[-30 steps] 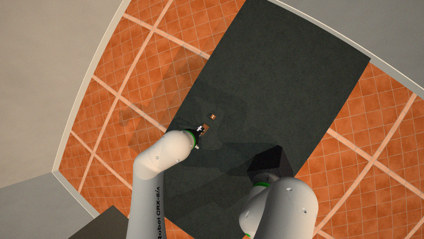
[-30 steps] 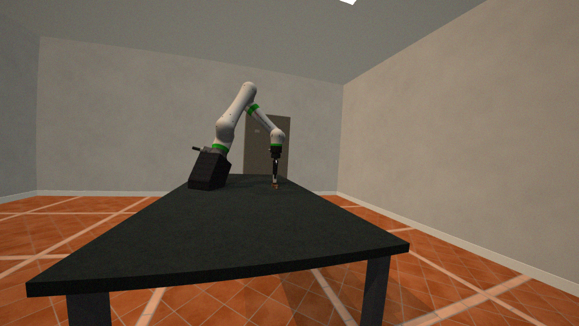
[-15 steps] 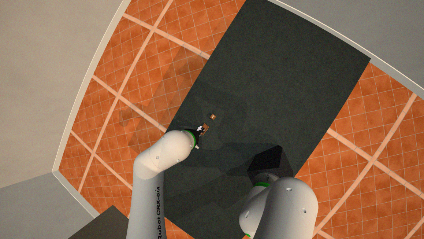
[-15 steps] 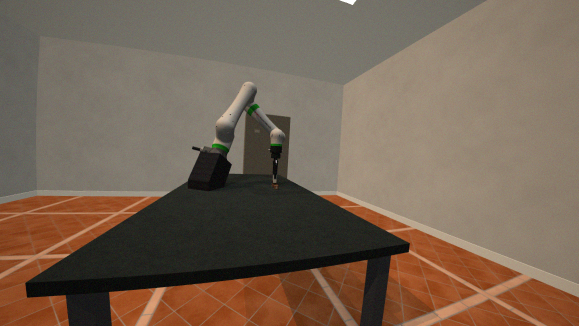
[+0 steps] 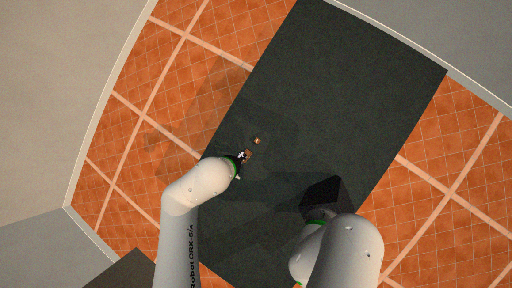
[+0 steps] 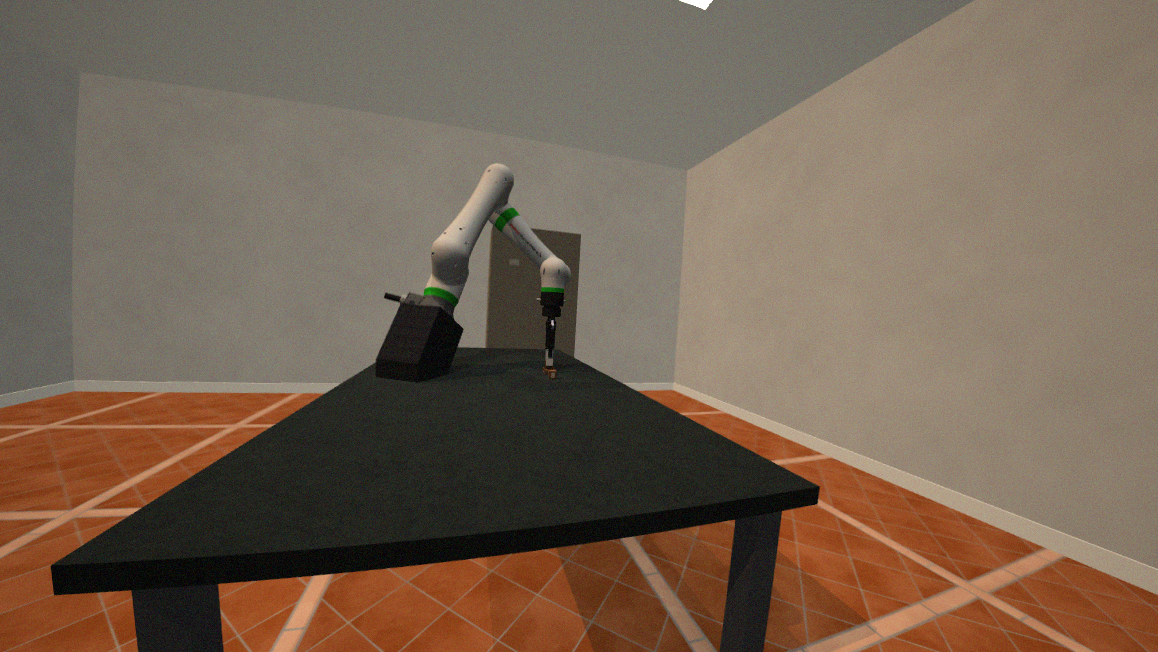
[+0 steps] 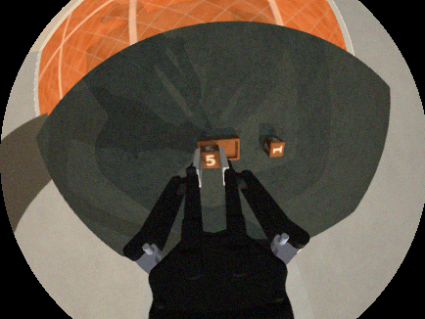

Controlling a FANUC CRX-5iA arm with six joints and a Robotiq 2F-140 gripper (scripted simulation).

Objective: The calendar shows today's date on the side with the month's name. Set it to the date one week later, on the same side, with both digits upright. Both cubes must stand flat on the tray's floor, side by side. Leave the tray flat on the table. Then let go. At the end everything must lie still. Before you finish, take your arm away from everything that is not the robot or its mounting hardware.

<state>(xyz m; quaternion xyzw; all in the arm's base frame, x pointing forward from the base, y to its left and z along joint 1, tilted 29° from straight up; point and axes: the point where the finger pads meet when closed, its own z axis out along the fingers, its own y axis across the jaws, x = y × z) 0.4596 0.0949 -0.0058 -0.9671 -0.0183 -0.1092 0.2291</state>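
Gripper (image 5: pixel 242 156) (image 6: pixel 549 362) (image 7: pixel 210 155) fingers pinched the 5 cube (image 7: pixel 211 159) over one end of the tray (image 5: pixel 248 153) (image 7: pixel 229 147); floor contact was unclear. Raised walls left little finger room, though the other end was open. The 1 cube (image 5: pixel 257 141) (image 6: pixel 552 375) (image 7: pixel 274 147) sat outside, well clear, seemingly still to be placed.

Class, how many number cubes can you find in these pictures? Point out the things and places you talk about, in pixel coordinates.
2. The cube showing 5 (image 7: pixel 211 159) is between the claw's (image 7: pixel 212 166) fingers; the cube showing 1 (image 5: pixel 257 141) (image 7: pixel 276 148) sits on the table (image 5: pixel 343 89) (image 6: pixel 453 461) (image 7: pixel 343 113), beside the tray (image 5: pixel 248 151) (image 7: pixel 239 149).
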